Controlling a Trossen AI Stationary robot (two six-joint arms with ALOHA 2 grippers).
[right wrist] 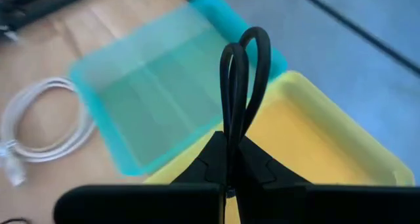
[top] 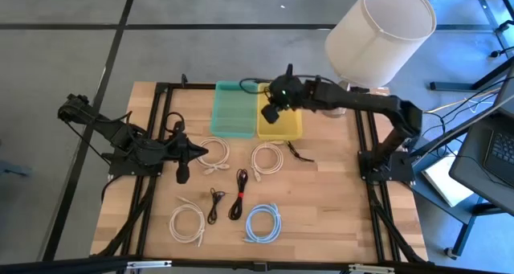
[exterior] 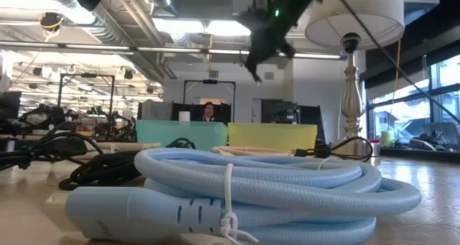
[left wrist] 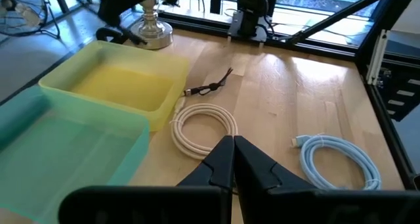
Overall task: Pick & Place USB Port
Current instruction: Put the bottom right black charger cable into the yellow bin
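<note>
My right gripper (top: pixel 277 107) hovers above the yellow bin (top: pixel 281 125) and the teal bin (top: pixel 234 109) beside it, at the table's far edge. It is shut on a coiled black cable (right wrist: pixel 244 73). In the low view the right gripper (exterior: pixel 264 40) is high over the yellow bin (exterior: pixel 272 136). My left gripper (top: pixel 183 163) waits raised at the table's left, shut and empty, and its own view shows its fingers (left wrist: pixel 231 159) closed, short of a white coil (left wrist: pixel 205 127). My right gripper pinches the black cable between its two fingers, where the coil's strands come together. The loops stick out past the fingertips. The cable is lifted clear, above the seam between the two bins.
On the table lie white coiled cables (top: pixel 267 157) (top: pixel 215 153) (top: pixel 187 222), a light blue coil (top: pixel 263 222), a red and black cable (top: pixel 240 194) and small black cables (top: pixel 215 203) (top: pixel 299 152). A lamp (top: pixel 381 33) stands at the far right corner.
</note>
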